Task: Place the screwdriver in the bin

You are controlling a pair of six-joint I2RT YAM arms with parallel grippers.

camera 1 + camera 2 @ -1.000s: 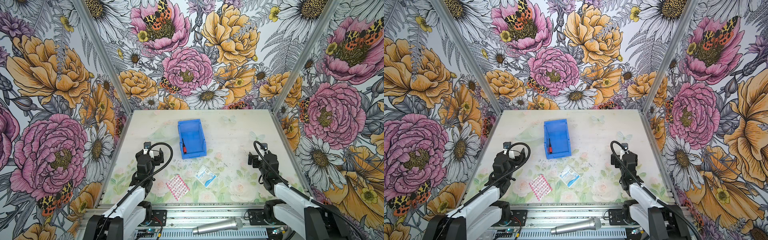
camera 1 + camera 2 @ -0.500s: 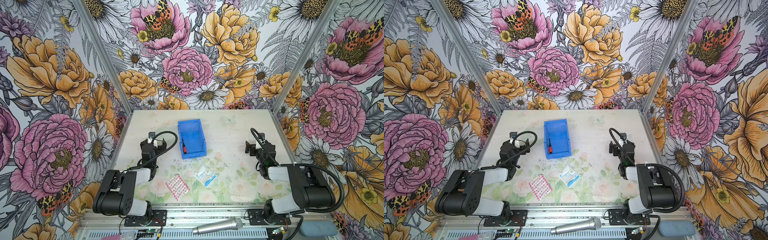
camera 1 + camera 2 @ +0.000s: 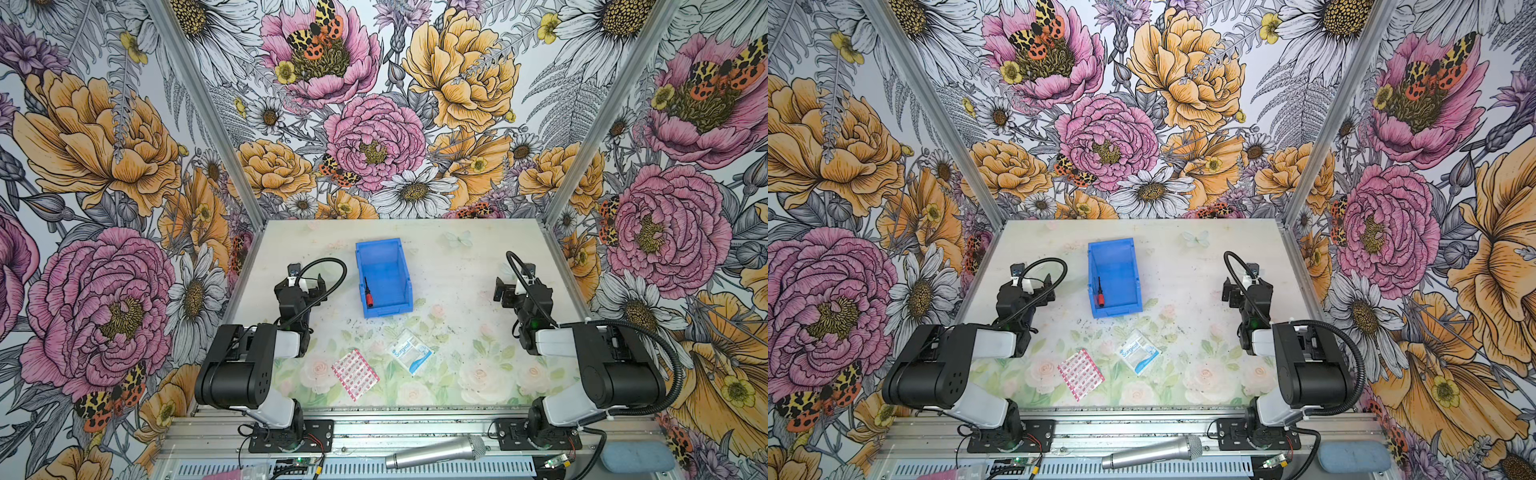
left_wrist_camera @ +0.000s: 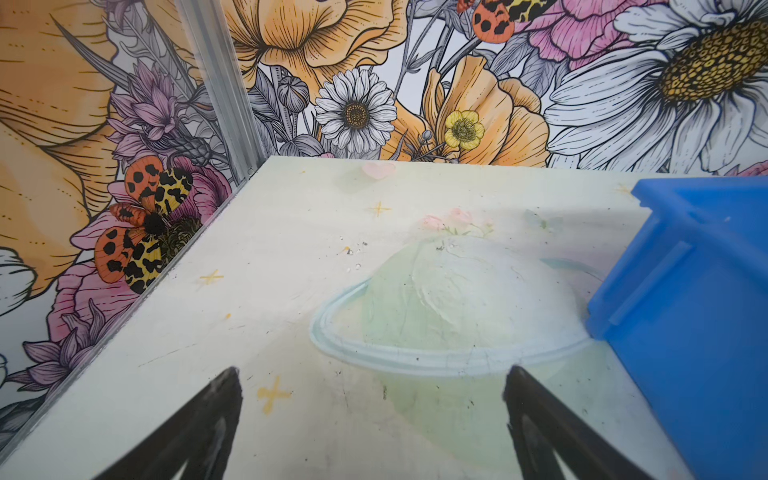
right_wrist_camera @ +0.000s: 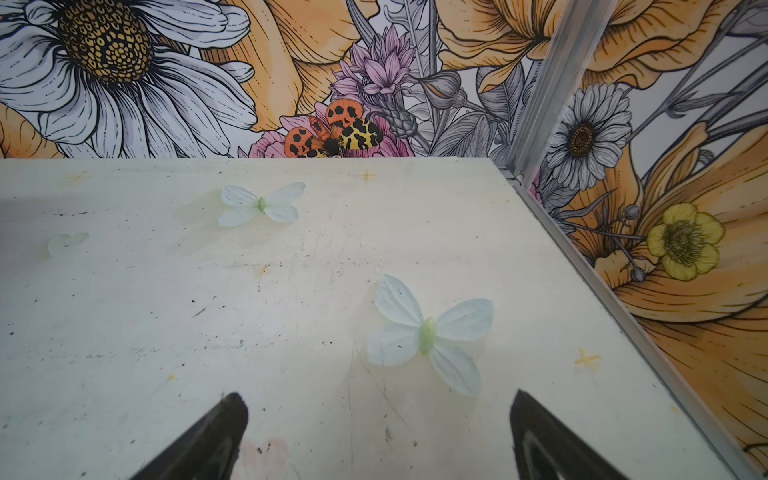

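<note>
The blue bin [image 3: 390, 286] [image 3: 1121, 286] stands at the middle back of the table. Inside it, along its left wall, lies the red-handled screwdriver [image 3: 369, 293] [image 3: 1100, 293], shaft pointing to the back. My left gripper [image 3: 305, 280] [image 3: 1034, 287] hovers low to the left of the bin, open and empty. In the left wrist view its fingers [image 4: 216, 415] stand wide over bare table, with the bin's outer wall [image 4: 685, 311] beside them. My right gripper [image 3: 517, 286] [image 3: 1246, 291] sits far right of the bin, also open and empty [image 5: 378, 411].
A pink-patterned packet [image 3: 355, 374] and a white-and-blue surgical packet [image 3: 411, 351] lie on the front half of the table between the arms. A silver microphone [image 3: 434, 455] rests on the front rail. Flowered walls close in the left, back and right sides.
Both arms have unfolded out of a tucked pose by the front rail, their grippers ending a little farther back. Both grippers stayed open. The screwdriver has not moved in the bin.
</note>
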